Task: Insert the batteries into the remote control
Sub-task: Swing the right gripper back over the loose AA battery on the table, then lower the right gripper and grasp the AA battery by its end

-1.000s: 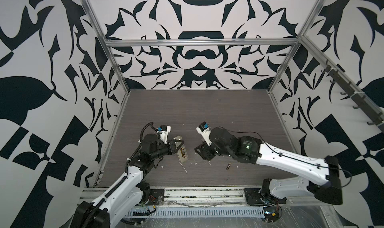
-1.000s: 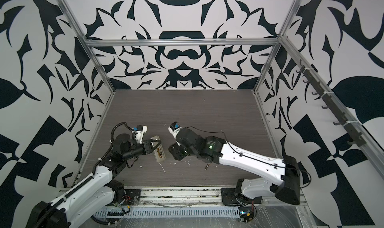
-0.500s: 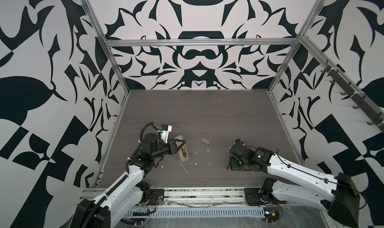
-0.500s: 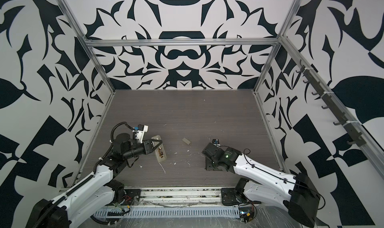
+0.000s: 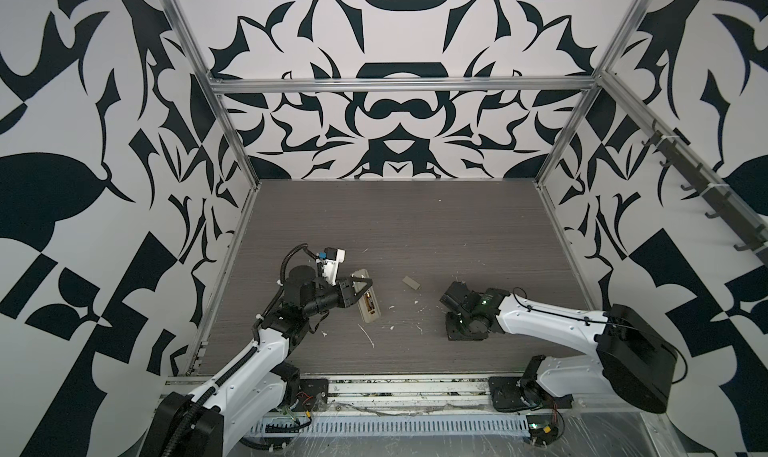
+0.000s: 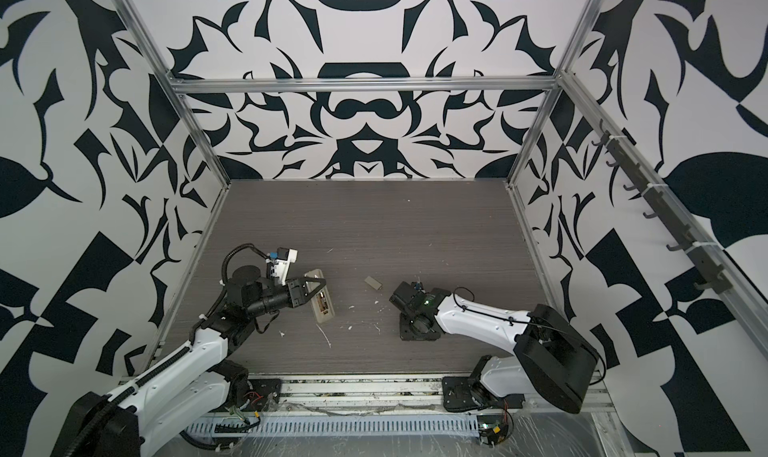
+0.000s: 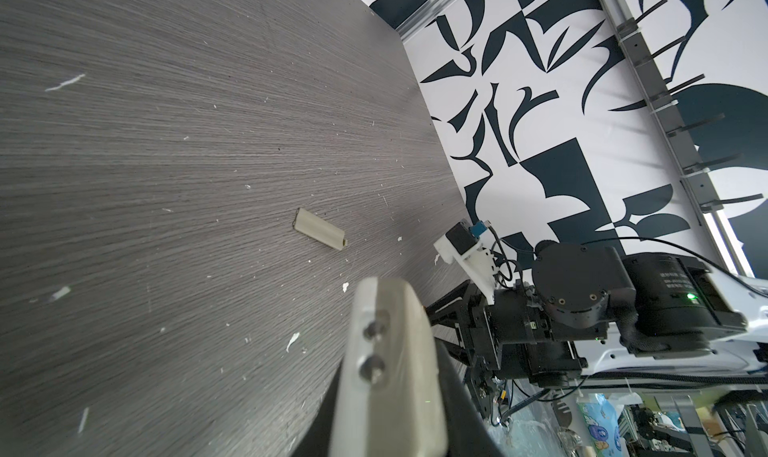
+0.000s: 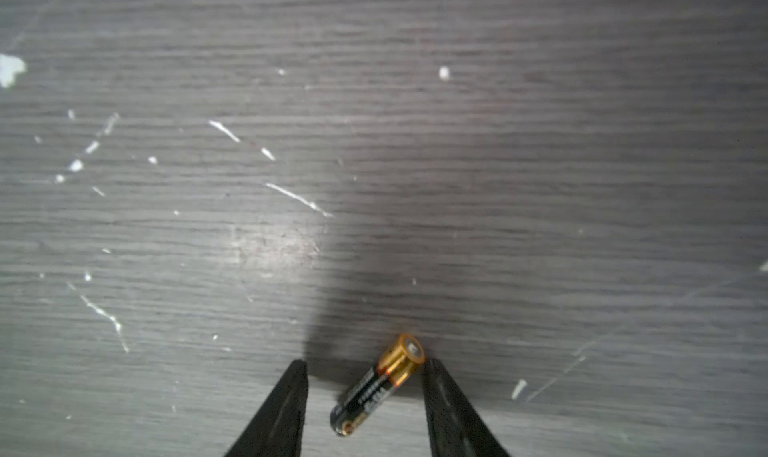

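Note:
My left gripper (image 5: 365, 286) is shut on the remote control (image 5: 368, 305), which it holds beige back up well above the table at the left. In both top views the battery bay lies open, with one dark, copper-ended battery (image 6: 322, 303) in it. In the left wrist view the remote control (image 7: 386, 342) fills the space between the dark jaws. My right gripper (image 8: 365, 363) points straight down at the table, open. The other battery (image 8: 378, 386) lies slanted on the wood between its two fingers. One fingertip (image 8: 432, 367) is at its copper end. In both top views this battery is hidden under the right gripper (image 5: 459, 328).
A small beige battery cover (image 5: 411, 283) lies on the table between the two arms, also seen in the left wrist view as a flat cover (image 7: 320, 234). White scraps (image 5: 368, 334) are scattered over the grey wood. Patterned walls close in three sides.
My right arm has swung away from the remote to the front right and come down over the loose battery, its jaws narrowing. The left arm and the remote have stayed put.

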Available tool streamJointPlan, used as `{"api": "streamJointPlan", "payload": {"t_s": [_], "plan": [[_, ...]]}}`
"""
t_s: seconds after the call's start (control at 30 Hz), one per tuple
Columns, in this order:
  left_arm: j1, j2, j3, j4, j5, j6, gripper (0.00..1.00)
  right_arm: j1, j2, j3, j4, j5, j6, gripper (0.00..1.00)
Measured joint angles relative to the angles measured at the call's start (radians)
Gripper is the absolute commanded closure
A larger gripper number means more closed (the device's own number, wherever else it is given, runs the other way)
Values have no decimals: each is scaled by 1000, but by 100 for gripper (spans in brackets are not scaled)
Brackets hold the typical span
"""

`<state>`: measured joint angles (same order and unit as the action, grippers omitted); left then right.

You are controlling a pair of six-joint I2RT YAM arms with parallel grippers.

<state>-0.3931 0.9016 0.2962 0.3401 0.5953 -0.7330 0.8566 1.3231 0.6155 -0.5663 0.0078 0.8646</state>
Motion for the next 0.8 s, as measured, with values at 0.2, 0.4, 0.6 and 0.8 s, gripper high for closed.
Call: {"api": "streamJointPlan", "payload": {"t_s": [0.2,0.4,0.6,0.8], "plan": [[0,28,0,4,0,-1,100,-4,3,-5,21,0,-8,72],[0,29,0,7,0,-1,100,-5,14,0,24,3,-29,82],[0,29,0,7,0,-2,100,-5,32,16,28,-2,-55,98],[0,29,0,7,0,-3,100,-5,86,64,18,-14,-102,100]]}}
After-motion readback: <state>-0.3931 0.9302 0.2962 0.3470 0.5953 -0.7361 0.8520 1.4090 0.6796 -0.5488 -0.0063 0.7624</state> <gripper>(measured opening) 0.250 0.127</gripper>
